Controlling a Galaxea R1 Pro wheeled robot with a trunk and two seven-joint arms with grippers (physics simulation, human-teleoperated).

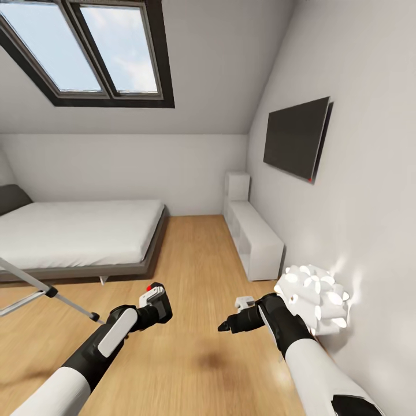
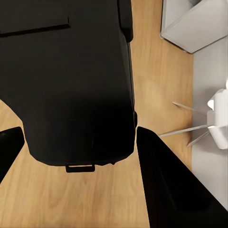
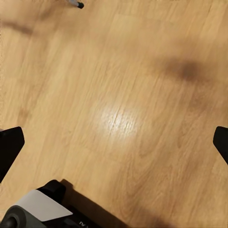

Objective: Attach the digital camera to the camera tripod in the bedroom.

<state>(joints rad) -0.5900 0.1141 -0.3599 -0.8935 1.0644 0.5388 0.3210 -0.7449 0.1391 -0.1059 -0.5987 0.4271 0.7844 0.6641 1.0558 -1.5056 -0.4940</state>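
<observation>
The digital camera (image 1: 157, 299), small and black with a red button on top, is held above the wood floor by my left gripper (image 1: 149, 312), which is shut on it. In the left wrist view the camera's black body (image 2: 71, 80) sits between the two fingers (image 2: 164, 180). One silver leg and its brace of the camera tripod (image 1: 51, 292) reach in from the left edge, and one black foot (image 1: 95, 316) rests on the floor just left of my left arm. That foot (image 3: 78, 4) also appears in the right wrist view. My right gripper (image 1: 231, 315) hovers open over bare floor (image 3: 116, 137).
A grey-framed white bed (image 1: 75, 231) fills the left back. A low white shelf (image 1: 257, 240) runs along the right wall under a black TV (image 1: 296, 138). A white lumpy object (image 1: 315, 297) sits by my right forearm against the wall. Open wood floor (image 1: 196, 248) lies ahead.
</observation>
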